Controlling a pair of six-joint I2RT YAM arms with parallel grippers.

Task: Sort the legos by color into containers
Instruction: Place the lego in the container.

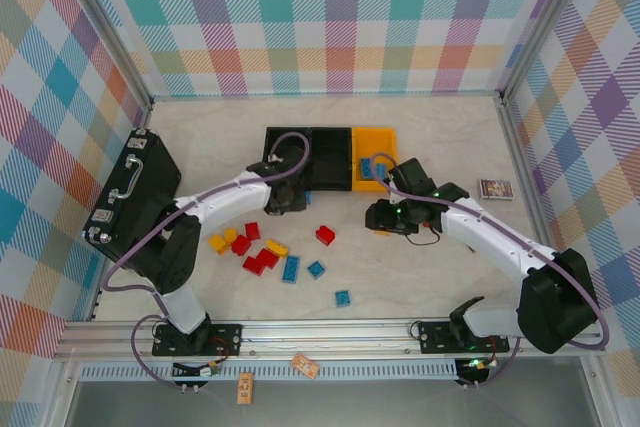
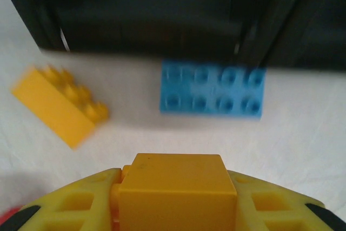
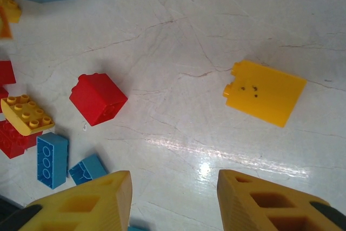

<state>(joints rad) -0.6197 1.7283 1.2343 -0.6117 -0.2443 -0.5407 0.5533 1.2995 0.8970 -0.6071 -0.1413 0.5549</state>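
Pale tabletop (image 1: pixel 430 277) with scattered bricks (image 1: pixel 262 257).
Left gripper (image 2: pixel 174 177) clamps a yellow brick (image 2: pixel 177 196); right gripper (image 3: pixel 174 179) stands parted and empty, a second yellow brick (image 3: pixel 265 93) just ahead.

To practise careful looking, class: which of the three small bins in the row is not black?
The yellow-orange bin at the row's right end; the middle bin and left bin are black.

I'm watching the whole table (image 1: pixel 420 277) from above and behind the arms (image 1: pixel 230 189). My left wrist camera is hovering low, facing the black bin (image 2: pixel 162 9) and a blue brick (image 2: pixel 212 89) up close. The right one is looking down from higher, sharing the red brick (image 3: pixel 98 98) with the top view.
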